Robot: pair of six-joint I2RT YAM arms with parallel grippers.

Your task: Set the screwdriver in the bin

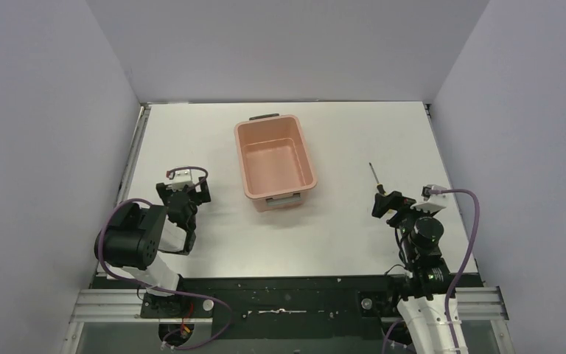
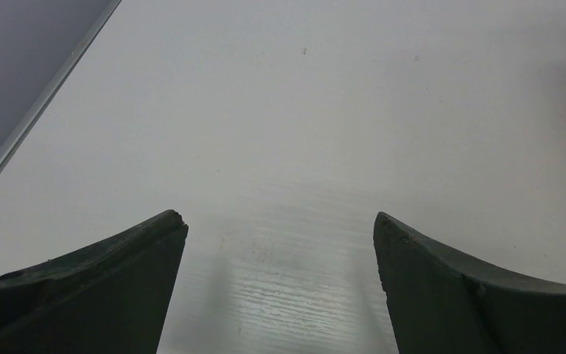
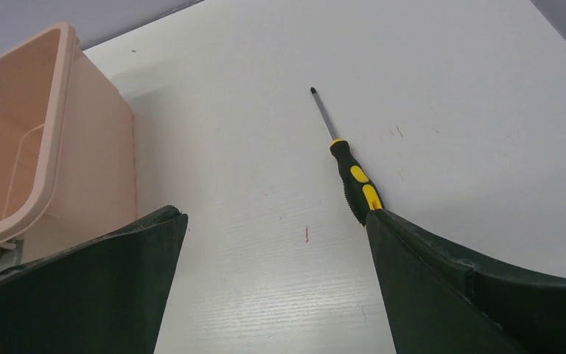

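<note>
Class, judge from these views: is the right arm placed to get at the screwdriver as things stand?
Probably yes: the screwdriver lies on the table just ahead of the open right gripper, nothing between them; the bin stands aside.

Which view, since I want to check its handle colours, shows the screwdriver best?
The right wrist view: the screwdriver lies close and sharp on the table, black handle with yellow patches, tip pointing away. The top external view shows only a thin dark sliver. The left wrist view misses it entirely.
</note>
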